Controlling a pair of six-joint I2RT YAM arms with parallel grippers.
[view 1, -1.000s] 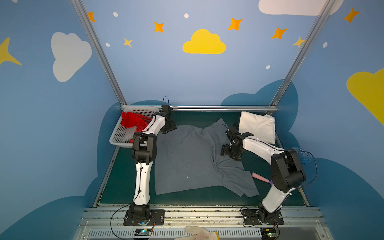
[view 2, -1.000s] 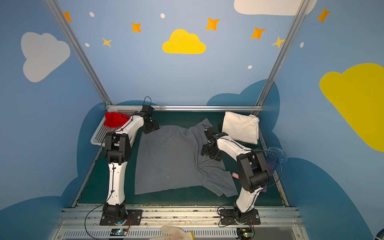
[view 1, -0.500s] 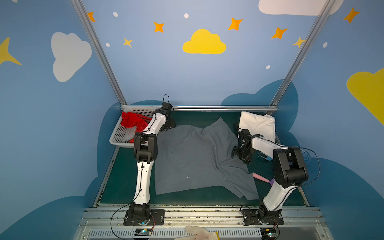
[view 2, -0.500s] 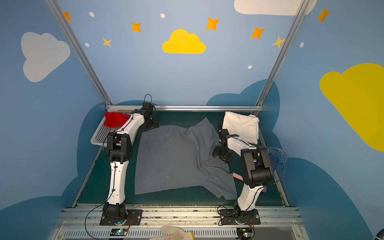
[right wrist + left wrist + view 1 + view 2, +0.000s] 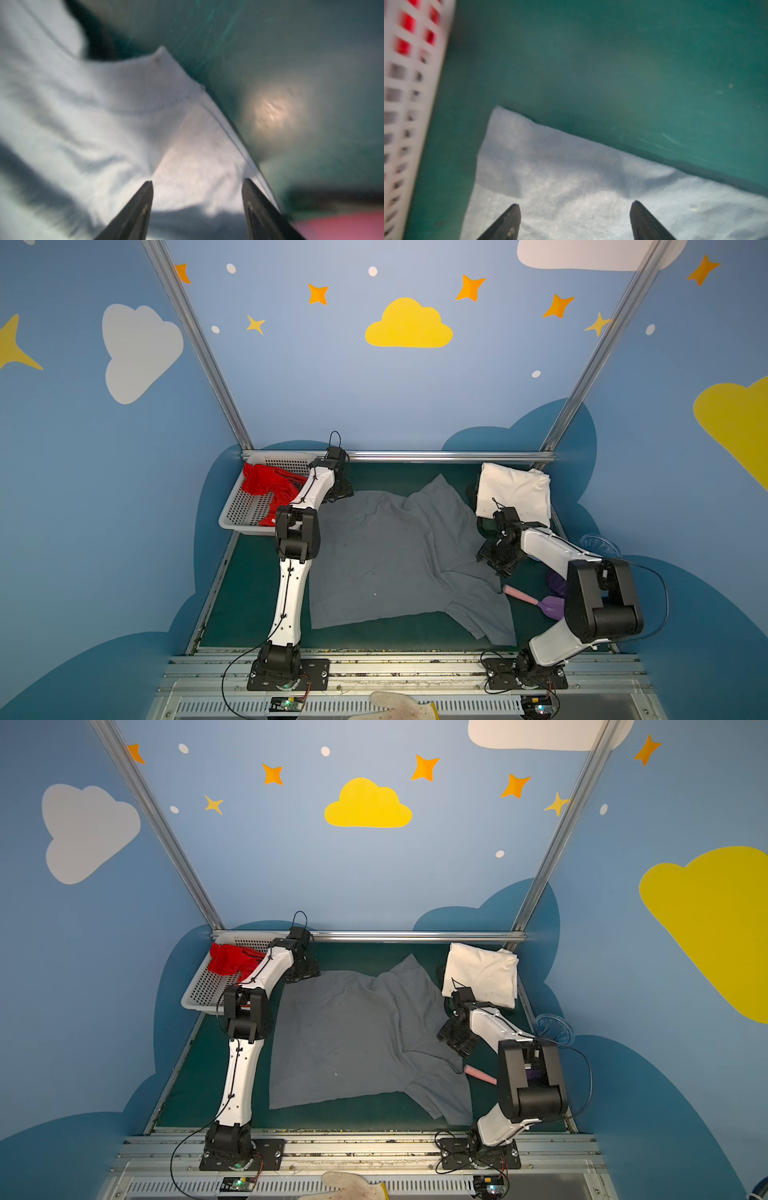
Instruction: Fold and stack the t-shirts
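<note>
grey shirt lay rumpled on the mat | left gripper wide open, empty, over its corner beside basket | right gripper jaws apart, empty, over its right edge | risk: thin pinch could slip, skewing fold

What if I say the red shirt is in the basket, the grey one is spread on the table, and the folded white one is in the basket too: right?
Not quite. Both top views show the folded white shirt on the table, in its far right corner, not in the basket. The red shirt is in the basket, the grey shirt spread on the table.
</note>
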